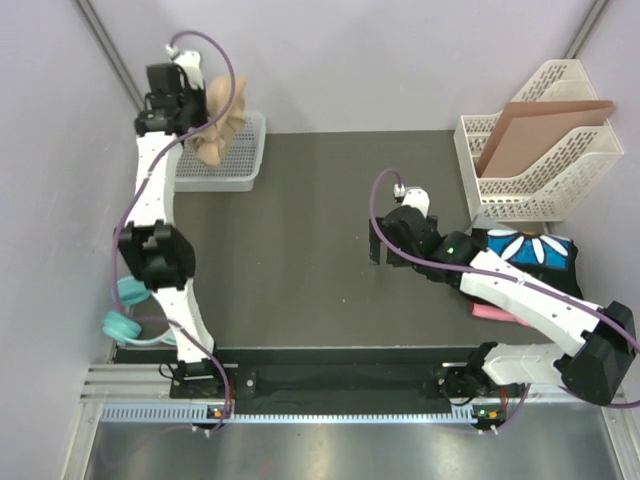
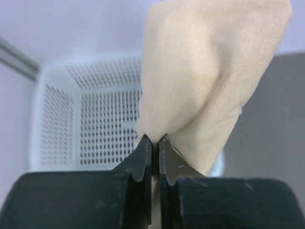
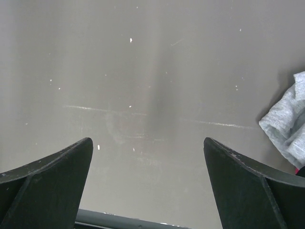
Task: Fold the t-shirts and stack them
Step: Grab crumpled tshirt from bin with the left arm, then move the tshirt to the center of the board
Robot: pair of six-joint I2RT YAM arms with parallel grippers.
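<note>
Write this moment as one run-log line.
left gripper: shut on tan t-shirt, above white basket | right gripper: open, over table

I see pale lilac walls [image 1: 350, 60] around a dark grey table [image 1: 300, 270]; the near panel [image 1: 300, 450] looks like brushed metal, I think.

Nothing written can be read in any of the three views: no word, label, brand mark or number. The only printed marking is a white daisy pattern on the black t-shirt [image 1: 535, 250], which lies off to the right of the right claw [image 1: 378, 247]. It is a picture, not lettering.
</note>
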